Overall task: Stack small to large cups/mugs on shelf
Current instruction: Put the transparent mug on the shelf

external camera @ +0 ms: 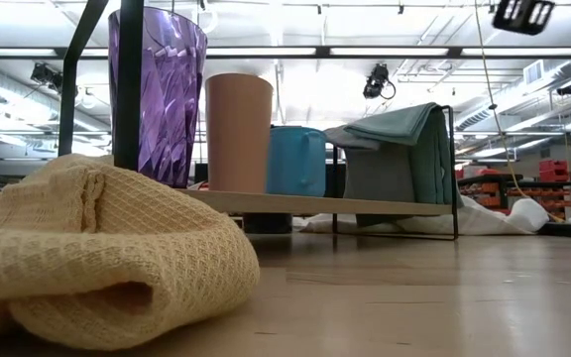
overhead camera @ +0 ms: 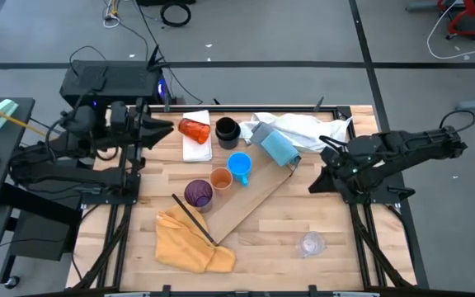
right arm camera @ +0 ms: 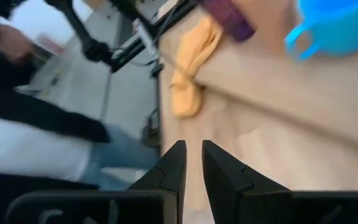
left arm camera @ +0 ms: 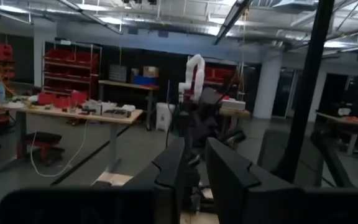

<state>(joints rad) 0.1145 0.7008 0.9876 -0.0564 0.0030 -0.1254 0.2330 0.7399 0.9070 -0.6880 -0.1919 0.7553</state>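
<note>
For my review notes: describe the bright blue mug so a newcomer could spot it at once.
Find the long pale wooden shelf lying diagonally mid-table. Three cups stand in a row on it; the bright blue mug is the end one, beside the small orange cup. It alone is opaque blue with a handle.

Right gripper in the foreground, its two dark fingers nearly together with only a narrow gap, nothing between them. Beyond them, the pale wooden shelf, carrying a bright blue mug and part of a purple cup. Just beside the board, a crumpled yellow cloth. Off the table's edge, a person in a white top and jeans
</note>
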